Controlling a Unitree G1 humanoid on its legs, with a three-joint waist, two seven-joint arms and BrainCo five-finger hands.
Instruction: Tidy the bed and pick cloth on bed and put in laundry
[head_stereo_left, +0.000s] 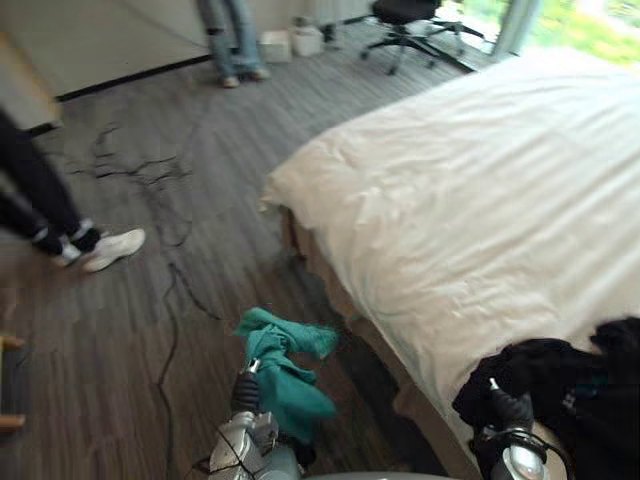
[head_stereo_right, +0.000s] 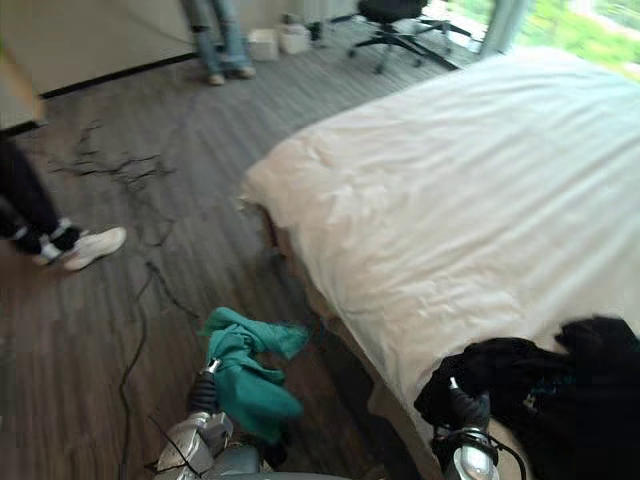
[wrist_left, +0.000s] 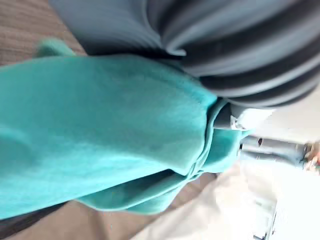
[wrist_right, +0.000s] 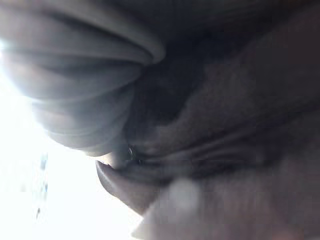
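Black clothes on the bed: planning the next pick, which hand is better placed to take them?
Right. The right hand is at the black clothes on the bed; the left hand hangs over the floor, holding a teal cloth.

Nothing here can be read. No print, label, number or sign can be made out on the white bed (head_stereo_left: 480, 200), the teal cloth (head_stereo_left: 285, 375), the black cloth (head_stereo_left: 560, 385) or the wooden floor (head_stereo_left: 150, 300).
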